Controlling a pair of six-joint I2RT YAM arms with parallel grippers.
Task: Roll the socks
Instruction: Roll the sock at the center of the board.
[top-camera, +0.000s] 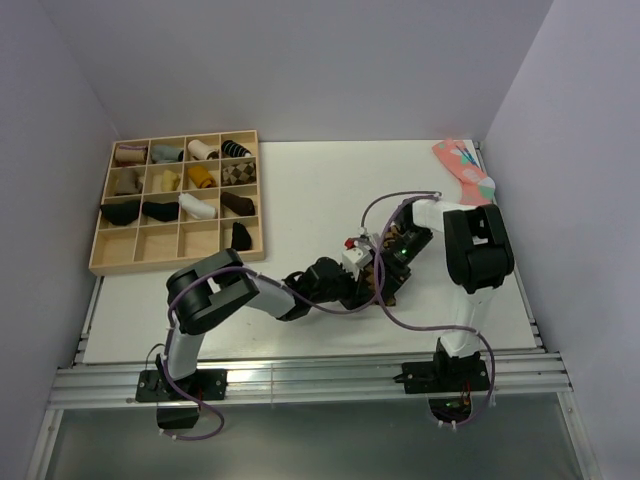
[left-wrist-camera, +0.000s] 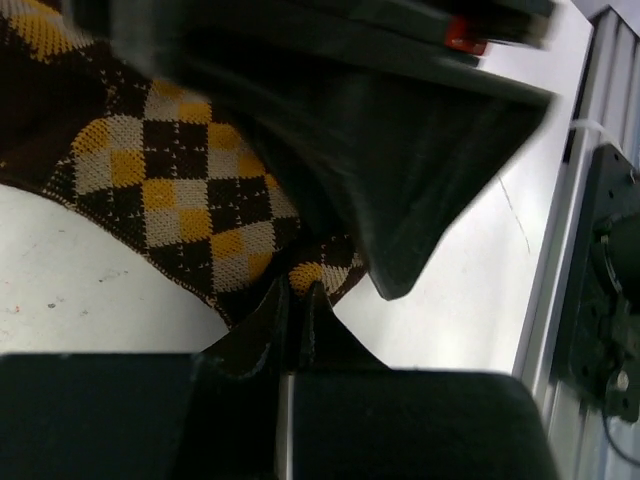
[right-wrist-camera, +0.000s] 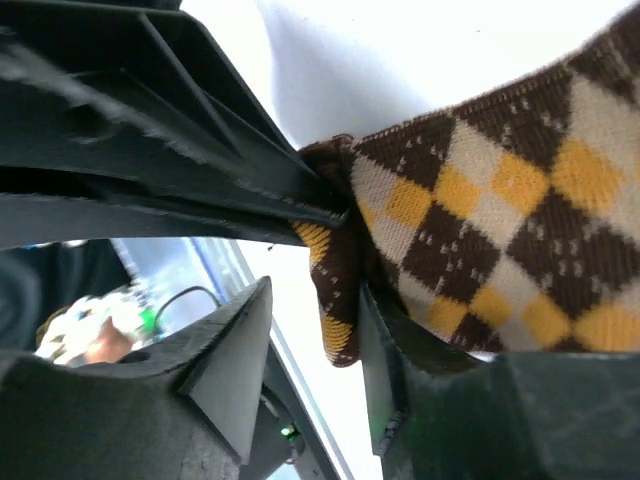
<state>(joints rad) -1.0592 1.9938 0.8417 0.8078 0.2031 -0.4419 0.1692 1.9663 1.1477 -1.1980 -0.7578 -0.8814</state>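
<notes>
Left end effector (left-wrist-camera: 296, 308) pressed together, pinching edge of socks (left-wrist-camera: 180, 190) at its tips. Right end effector (right-wrist-camera: 315, 305) spread, fold of socks between its fingers. Advice: hold pinch firm, roll tight, flat against table (left-wrist-camera: 80, 290).

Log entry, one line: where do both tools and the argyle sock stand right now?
task: roll socks | left tool: shut on argyle sock edge | right tool: open, sock end between jaws | sock: on table

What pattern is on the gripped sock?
Brown argyle sock, orange and cream diamonds; clearest in right wrist view.
</notes>
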